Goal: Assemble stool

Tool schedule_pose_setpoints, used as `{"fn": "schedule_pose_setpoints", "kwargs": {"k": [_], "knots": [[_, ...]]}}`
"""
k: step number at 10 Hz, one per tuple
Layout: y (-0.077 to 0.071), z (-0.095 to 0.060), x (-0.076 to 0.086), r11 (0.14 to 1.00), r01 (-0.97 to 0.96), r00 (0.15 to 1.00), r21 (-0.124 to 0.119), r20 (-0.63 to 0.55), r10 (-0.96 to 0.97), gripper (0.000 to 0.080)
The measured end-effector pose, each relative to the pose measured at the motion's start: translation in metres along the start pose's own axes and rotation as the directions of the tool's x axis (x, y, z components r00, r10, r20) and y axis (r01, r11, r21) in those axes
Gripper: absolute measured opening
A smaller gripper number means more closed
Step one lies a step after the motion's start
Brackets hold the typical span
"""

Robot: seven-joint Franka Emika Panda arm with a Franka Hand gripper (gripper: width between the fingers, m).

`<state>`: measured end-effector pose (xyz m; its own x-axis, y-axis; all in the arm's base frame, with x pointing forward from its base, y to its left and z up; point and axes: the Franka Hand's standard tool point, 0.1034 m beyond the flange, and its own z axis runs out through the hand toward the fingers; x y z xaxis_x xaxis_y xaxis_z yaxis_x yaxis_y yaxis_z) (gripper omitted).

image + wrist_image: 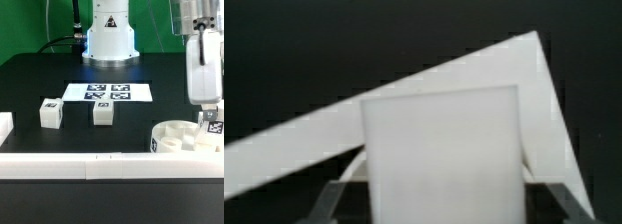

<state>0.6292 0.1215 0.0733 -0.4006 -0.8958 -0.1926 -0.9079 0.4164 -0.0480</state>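
Note:
The round white seat (183, 139) lies on the black table at the exterior view's lower right, against the front rail. My gripper (207, 110) hangs just above the seat's far-right part, shut on a white blocky leg (212, 126) whose tag faces the camera. In the wrist view the same leg (438, 150) fills the gap between the two dark fingers (335, 200), held upright. Two more tagged legs stand loose on the table, one (50, 113) at the left and one (101, 113) near the middle.
The marker board (108, 92) lies flat in front of the robot base (108, 40). A long white rail (70, 162) runs along the front edge, with a short white piece (5, 125) at the left. Two rails (420, 85) meet in a corner in the wrist view.

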Motion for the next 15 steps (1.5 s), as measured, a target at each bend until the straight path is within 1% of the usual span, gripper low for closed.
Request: {"fn": "schedule_pose_setpoints", "kwargs": {"k": [3, 4, 5, 6, 7, 8, 9, 13, 14, 15], "knots": [[0.001, 0.0, -0.002, 0.999, -0.052, 0.998, -0.003, 0.025, 0.052, 0.0342], [0.002, 0.001, -0.003, 0.999, -0.036, 0.999, -0.004, 0.026, 0.036, 0.039], [0.001, 0.0, -0.002, 0.999, -0.033, 0.999, -0.004, 0.027, 0.033, 0.0562], [-0.003, -0.006, 0.002, 0.999, 0.032, 0.999, 0.003, 0.029, -0.032, 0.0562], [-0.003, -0.017, 0.006, 0.997, 0.073, 0.997, 0.013, 0.032, -0.074, 0.0634], [0.0, -0.033, 0.009, 0.993, 0.113, 0.993, 0.022, 0.038, -0.114, 0.0646], [0.002, -0.042, 0.01, 0.991, 0.13, 0.99, 0.027, 0.042, -0.131, 0.0646], [0.004, -0.036, 0.01, 0.989, 0.144, 0.989, 0.02, 0.037, -0.145, 0.0648], [0.008, -0.03, 0.012, 0.974, 0.227, 0.973, 0.013, 0.029, -0.227, 0.0648], [0.008, -0.032, 0.023, 0.951, 0.308, 0.951, 0.013, 0.022, -0.309, 0.0648]]}}
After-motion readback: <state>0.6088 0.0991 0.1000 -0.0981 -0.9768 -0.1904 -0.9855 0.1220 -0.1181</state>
